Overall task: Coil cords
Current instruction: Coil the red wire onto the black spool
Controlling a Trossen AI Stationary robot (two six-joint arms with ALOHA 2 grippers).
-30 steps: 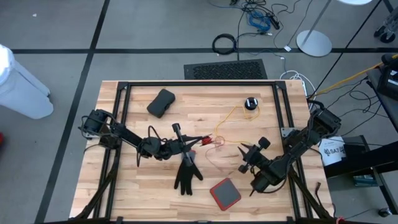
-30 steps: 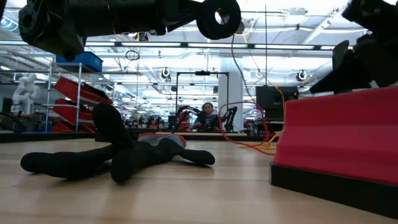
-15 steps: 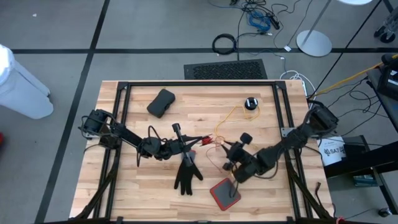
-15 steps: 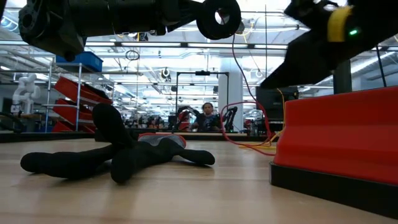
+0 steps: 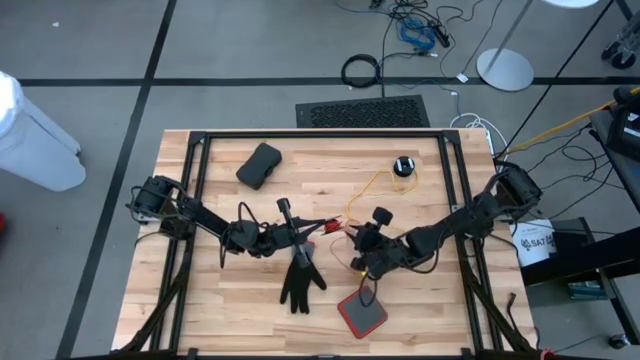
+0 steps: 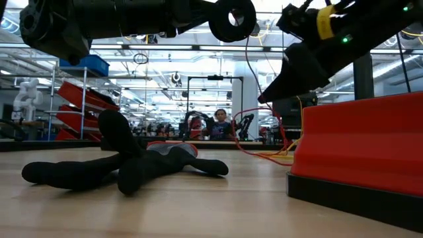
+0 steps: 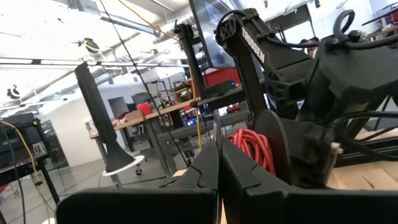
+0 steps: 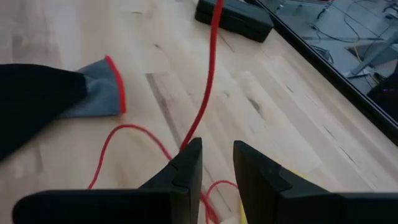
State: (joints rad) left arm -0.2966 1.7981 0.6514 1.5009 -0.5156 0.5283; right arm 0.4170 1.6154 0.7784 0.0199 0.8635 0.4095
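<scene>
Your left gripper [image 5: 330, 226] sits at table centre with its fingers [image 7: 208, 163] pressed together; a thin strand rises from the pinch, so judge it clamped on the red cord [image 8: 208, 74]. From there the cord drops to loose loops [image 5: 352, 245] on the wood, just right of the black glove [image 5: 300, 275]. The yellow cord [image 5: 372, 186] runs from those loops to the far right, ending at the small black puck [image 5: 403, 166].

Your right gripper [image 5: 362, 262] hovers over the loops, fingers [image 8: 186, 163] parted by a narrow gap. The red strand passes down behind that gap; nothing is gripped.

Risks from here:
- Closing too high will miss the strand, because it hangs beyond the fingertips, not between them.
- Pulling sideways while the left gripper is clamped will tension the cord and may drag the puck across the table.
- Descending further may snag the glove cuff [image 8: 99, 93] or the red-and-black case [image 5: 361, 311] on the near side.
</scene>
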